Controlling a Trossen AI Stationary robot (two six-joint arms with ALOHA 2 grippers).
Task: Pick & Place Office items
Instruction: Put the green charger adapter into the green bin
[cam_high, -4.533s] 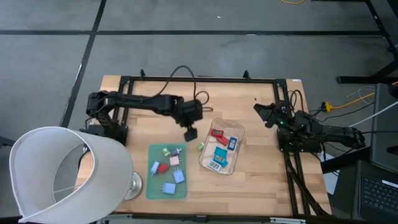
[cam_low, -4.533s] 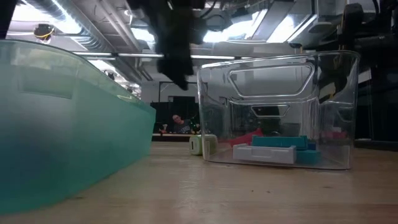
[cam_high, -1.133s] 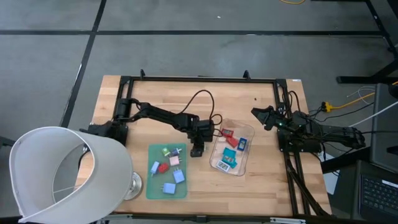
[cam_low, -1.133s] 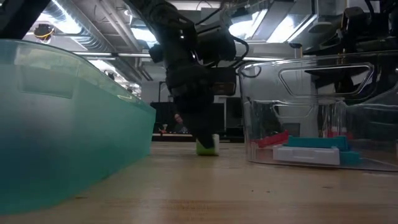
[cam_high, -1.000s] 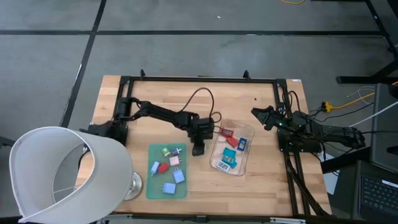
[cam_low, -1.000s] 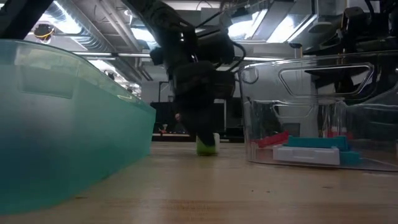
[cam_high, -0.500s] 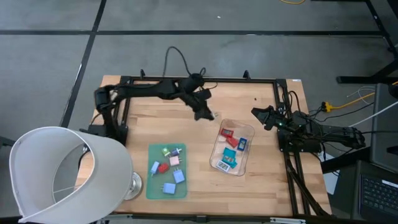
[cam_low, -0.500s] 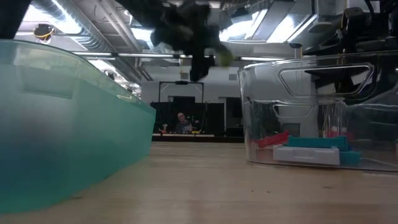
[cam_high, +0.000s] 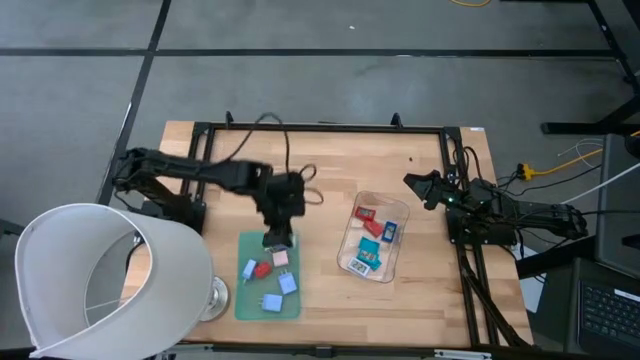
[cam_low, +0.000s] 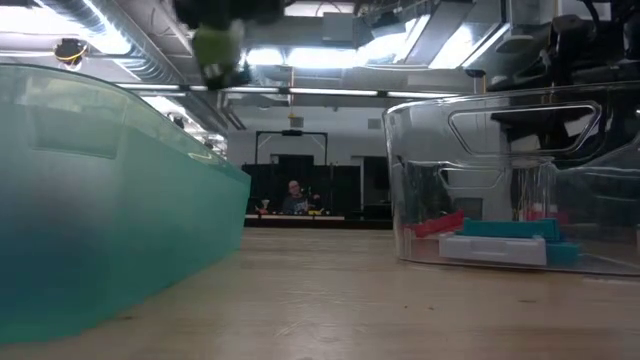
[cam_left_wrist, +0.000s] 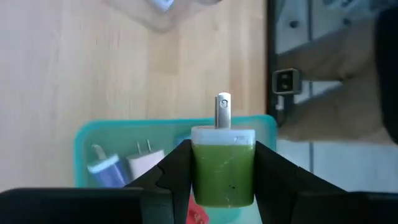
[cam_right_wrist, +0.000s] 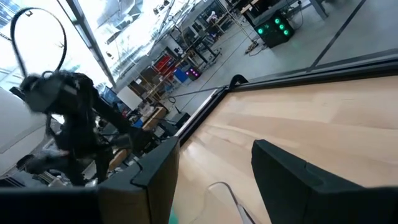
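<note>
While my left gripper (cam_left_wrist: 222, 180) clamped a green charger (cam_left_wrist: 222, 165) above the green bin, the clear tray (cam_high: 398, 215) held several pieces.

No text, brand, number or sign can be read in any view; the white labels on the office items (cam_high: 362, 263) inside the clear tray (cam_high: 397, 212), right of centre in the high view, show only dark marks too small to make out. In the low view the white-fronted pieces (cam_low: 496, 247) at lower right carry no legible lettering; the light green piece (cam_left_wrist: 222, 172) at lower centre of the left wrist view bears no print that can be read.
</note>
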